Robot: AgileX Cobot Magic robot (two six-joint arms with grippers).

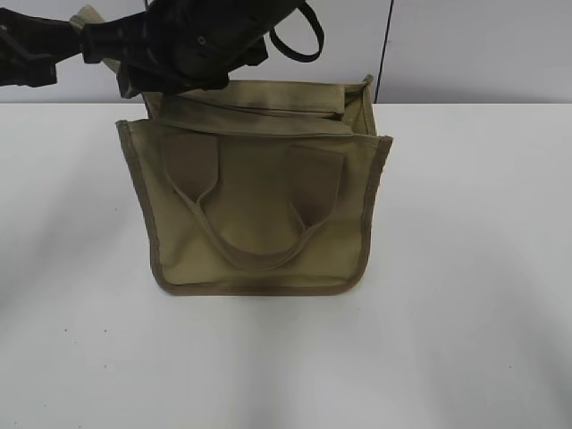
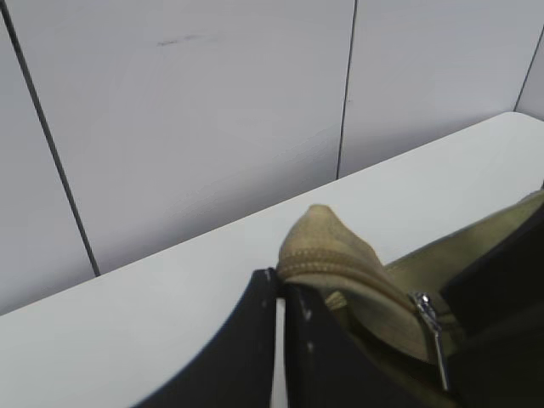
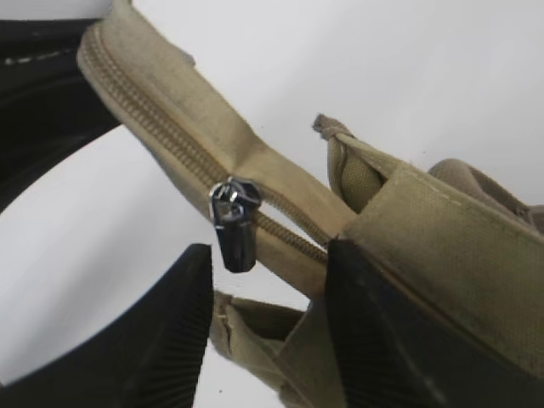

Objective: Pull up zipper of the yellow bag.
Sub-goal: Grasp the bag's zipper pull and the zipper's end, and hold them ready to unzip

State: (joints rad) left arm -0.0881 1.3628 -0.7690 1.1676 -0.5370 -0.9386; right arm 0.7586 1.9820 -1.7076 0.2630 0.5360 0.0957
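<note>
White table (image 1: 483, 268); one yellow bag (image 1: 259, 223); left gripper (image 2: 280, 293) pinching zipper (image 3: 170, 153) end; right gripper (image 3: 268, 331) jaws apart.

The yellow bag (image 1: 259, 214), a boxy khaki canvas tote with darker edge binding, stands upright on the white table, its zipper (image 3: 170, 153) running along a lifted end tab (silver pull (image 3: 232, 223) hanging down, partway along).

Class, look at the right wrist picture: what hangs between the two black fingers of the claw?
The right wrist view shows the silver zipper pull hanging in the open gap of the right claw, untouched; behind it runs the zipper.
</note>
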